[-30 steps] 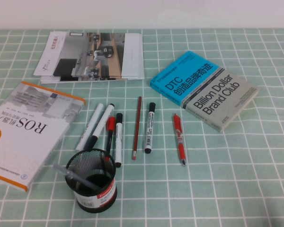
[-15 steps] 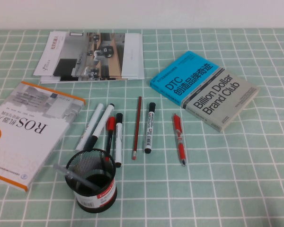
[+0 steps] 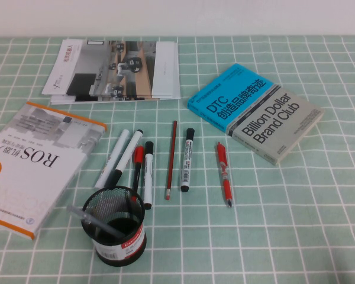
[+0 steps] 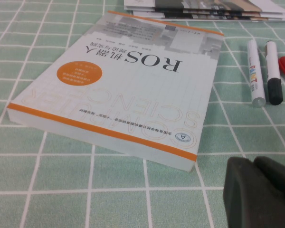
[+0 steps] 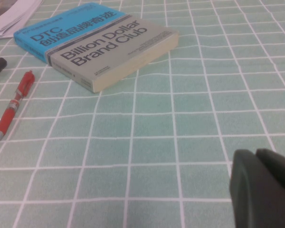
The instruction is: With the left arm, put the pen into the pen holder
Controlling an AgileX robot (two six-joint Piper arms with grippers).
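The pen (image 3: 112, 158), white with a light-grey cap, lies on the green checked cloth as the leftmost of a row of markers, right of the ROS book. It also shows in the left wrist view (image 4: 254, 71). The pen holder (image 3: 116, 229), a black mesh cup with a red-and-white label, stands near the front edge and holds a thin translucent grey pen (image 3: 93, 219). My left gripper (image 4: 254, 162) is shut and empty, low over the cloth by the ROS book's corner. My right gripper (image 5: 256, 153) is shut and empty over bare cloth. Only the right gripper's tip shows in the high view.
The ROS book (image 3: 29, 165) lies left of the markers, and magazines (image 3: 115, 71) lie at the back. A blue and grey book (image 3: 254, 112) lies at the right. Black-capped white markers (image 3: 187, 160), a red pencil (image 3: 171, 160) and a red pen (image 3: 225, 173) lie between them.
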